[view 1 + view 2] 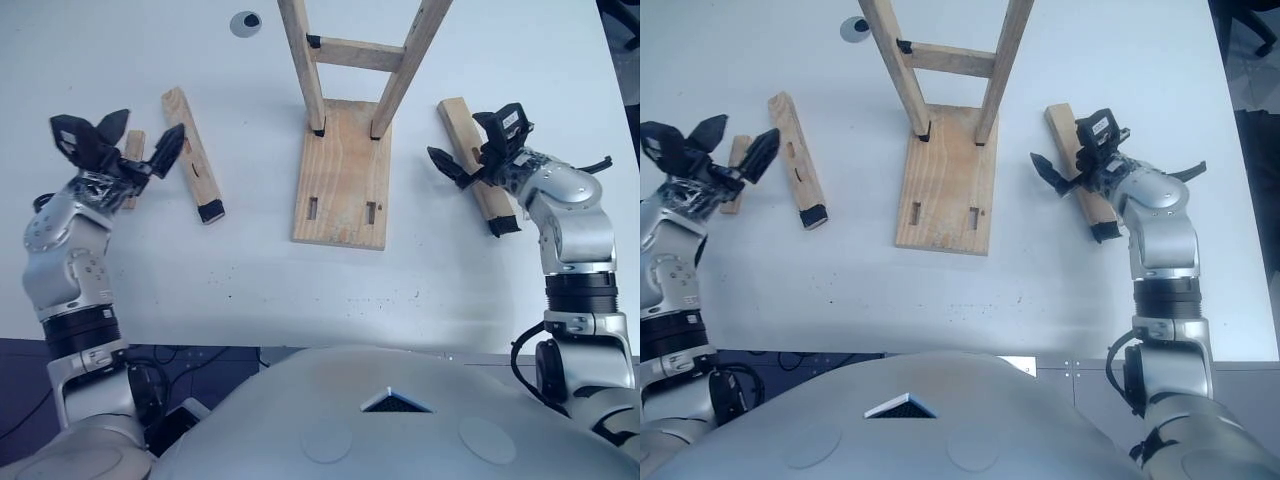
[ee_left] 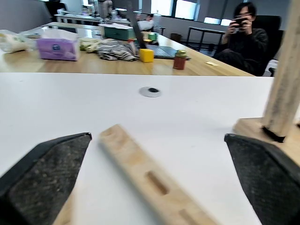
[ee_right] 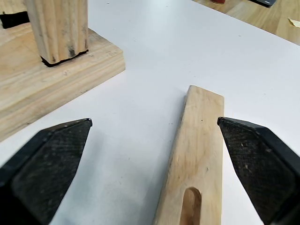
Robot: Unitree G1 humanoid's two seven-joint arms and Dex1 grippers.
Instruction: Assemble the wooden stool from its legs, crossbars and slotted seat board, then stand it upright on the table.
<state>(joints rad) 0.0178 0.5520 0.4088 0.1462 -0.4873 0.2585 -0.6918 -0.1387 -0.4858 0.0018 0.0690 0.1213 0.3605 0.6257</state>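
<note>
Slotted leg (image 3: 201,136) beneath right claw (image 3: 154,122)

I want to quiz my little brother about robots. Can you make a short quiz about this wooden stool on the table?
1. True or false: two legs already stand in the seat board.
2. How many slots in the seat board hold no leg?
3. What lies under the open fingers of the right gripper? A) a loose leg flat on the table, B) a hammer, C) a cup.
Key: 1 true; 2 two; 3 A.
</note>
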